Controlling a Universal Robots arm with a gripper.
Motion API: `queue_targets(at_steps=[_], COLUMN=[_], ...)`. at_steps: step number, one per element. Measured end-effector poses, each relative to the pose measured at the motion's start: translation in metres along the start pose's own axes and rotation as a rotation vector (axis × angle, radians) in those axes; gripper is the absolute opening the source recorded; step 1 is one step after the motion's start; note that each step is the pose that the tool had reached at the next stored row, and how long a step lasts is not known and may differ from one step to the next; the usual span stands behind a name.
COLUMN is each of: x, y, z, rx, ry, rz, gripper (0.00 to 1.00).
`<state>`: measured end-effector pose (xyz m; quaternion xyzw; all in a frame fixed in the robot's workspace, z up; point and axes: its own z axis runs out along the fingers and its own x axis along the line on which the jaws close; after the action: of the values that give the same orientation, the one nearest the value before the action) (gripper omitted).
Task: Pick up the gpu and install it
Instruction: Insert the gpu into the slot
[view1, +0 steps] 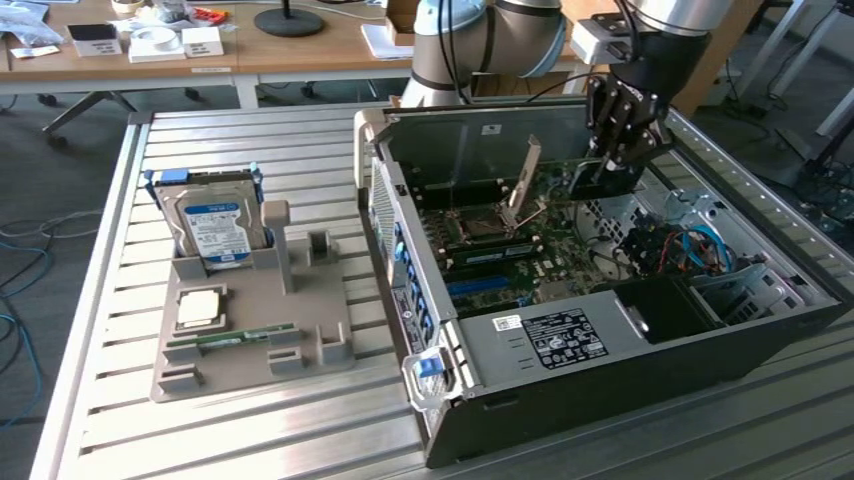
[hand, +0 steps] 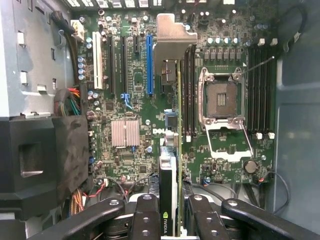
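The gpu (view1: 591, 180) hangs edge-down inside the open computer case (view1: 627, 350), over the motherboard (view1: 534, 260), with its silvery end bracket (view1: 530, 168) pointing toward the case's rear wall. My gripper (view1: 618, 155) is shut on its top edge. In the wrist view the gpu (hand: 169, 170) appears edge-on between my fingers (hand: 145, 216), its bracket (hand: 172, 35) at the far end. The card floats above the board, between the long blue slot (hand: 148, 64) and the black memory slots (hand: 190, 90).
The empty CPU socket (hand: 222, 97) has its lever raised. A black shroud (hand: 45, 160) and cable bundles fill one side of the case. Outside, a grey holder (view1: 254, 345) carries a hard drive (view1: 214, 222), a chip (view1: 200, 306) and a RAM stick (view1: 248, 336).
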<state>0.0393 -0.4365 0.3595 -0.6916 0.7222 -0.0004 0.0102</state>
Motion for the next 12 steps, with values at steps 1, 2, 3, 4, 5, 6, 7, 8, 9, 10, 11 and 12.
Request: queue_targets(at_steps=[1,2,3,4,5,6,7,8,9,10,11,12], x=[0.0,0.0,0.0001,0.0001,0.0001,0.0001,0.0001,0.0001,0.0001,0.0001,0.0001,0.0001], y=[0.0005,0.0011,0.0017,0.0018,0.0018,0.0018,0.0018,0.0019,0.0019,0.0019,0.0019,0.0019], z=[0.0003,0.0005,0.0007,0.0007,0.0008,0.0008,0.0009,0.0009,0.0009,0.0009,0.0009,0.0009], rx=[0.0,0.0,0.0002,0.0002,0.0003,0.0003,0.0004,0.0003,0.0004,0.0004,0.0004,0.0004], ry=[0.0001,0.0003,0.0004,0.0006,0.0009,0.0009,0.0009,0.0009,0.001,0.001,0.0011,0.001], rz=[0.002,0.007,0.013,0.017,0.02,0.021,0.023,0.024,0.024,0.024,0.024,0.024], gripper=[0.27,0.27,0.27,0.27,0.27,0.27,0.27,0.27,0.27,0.27,0.27,0.27])
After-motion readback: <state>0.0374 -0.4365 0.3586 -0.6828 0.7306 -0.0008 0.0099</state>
